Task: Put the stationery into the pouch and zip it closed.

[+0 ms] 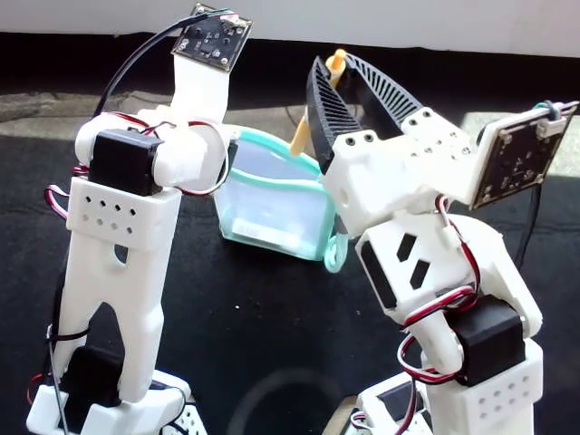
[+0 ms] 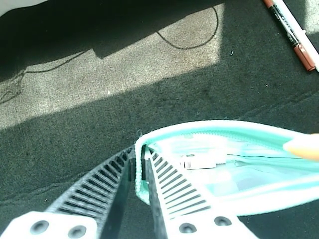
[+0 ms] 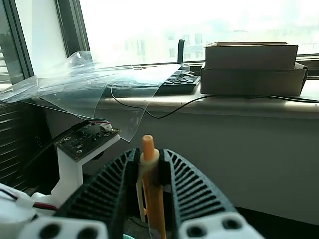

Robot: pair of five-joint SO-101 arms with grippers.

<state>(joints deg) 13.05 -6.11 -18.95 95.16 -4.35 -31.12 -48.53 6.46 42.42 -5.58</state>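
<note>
**Pouch** (image 1: 272,204): translucent with mint-green trim. It stands on the dark worktop (image 1: 272,317) between the two arms. The zipper is undone and the mouth gapes, as the left wrist view shows (image 2: 224,128). A white item (image 2: 199,162) lies inside; its kind cannot be told.

**Left pincer** (image 2: 139,167): pressed together on one end of the pouch's rim, just where the zipper begins. The ribbed fingers (image 2: 169,186) lie one inside and one outside the trim.

**Right pincer** (image 1: 333,62): raised above the pouch and behind it, pinching a pen. The right wrist view shows the grip closely (image 3: 149,157), with the pen's top poking out between the fingertips.

**Pen** (image 1: 300,136): orange, held tilted. Its lower end is down at the pouch's far rim; whether the tip is inside the mouth cannot be told. In the right wrist view the barrel (image 3: 152,199) runs down between the fingers. In the left wrist view a blurred orange tip (image 2: 309,147) sits at the pouch's rim.

**Marker** (image 2: 291,32): white barrel with brown ends. It lies flat on the worktop (image 2: 99,114), well apart from the pouch.

**Background, right wrist view**: two stacked boxes (image 3: 254,67), a keyboard (image 3: 169,84) and a clear plastic sheet (image 3: 89,84) lie on a window sill.
</note>
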